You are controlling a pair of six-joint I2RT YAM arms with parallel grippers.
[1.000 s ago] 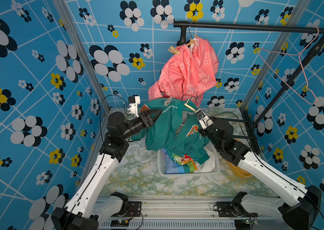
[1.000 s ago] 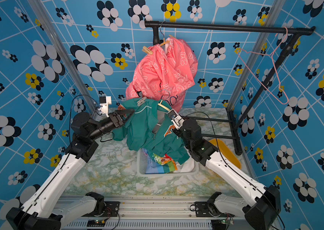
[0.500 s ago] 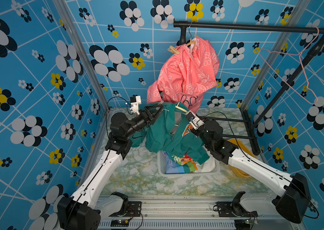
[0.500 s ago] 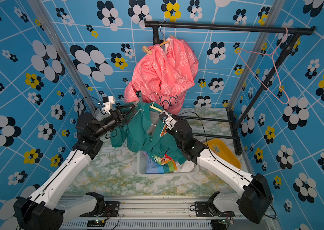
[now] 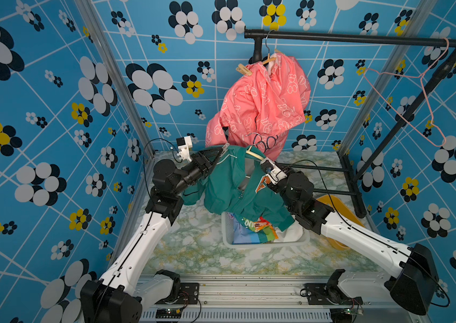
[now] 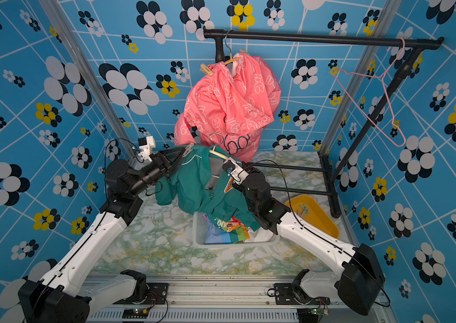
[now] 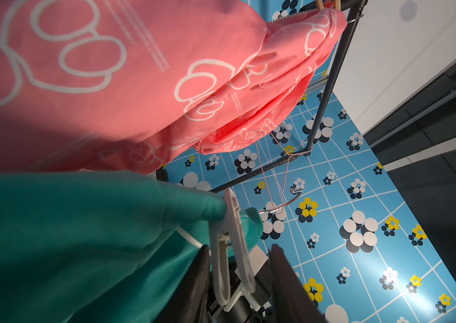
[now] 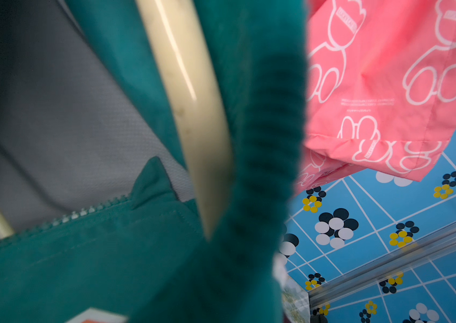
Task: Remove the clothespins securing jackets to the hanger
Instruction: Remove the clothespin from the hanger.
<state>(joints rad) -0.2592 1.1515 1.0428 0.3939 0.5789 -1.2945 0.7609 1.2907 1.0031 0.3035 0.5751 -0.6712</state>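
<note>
Confirm right gripper (image 5: 263, 161) closed at the cream hanger (image 5: 254, 154). Find left gripper (image 7: 240, 246) fingers (image 7: 285, 274) parted astride the whitish clothespin (image 7: 233, 215) at the left shoulder of the teal jacket (image 5: 229, 184): legs toward the fingers, long axis in line. Close across the legs.

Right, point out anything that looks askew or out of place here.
The pink jacket hangs lopsided on its hanger, bunched and twisted under the rail. The green jacket is off the rail, hanging low over the basket.
</note>
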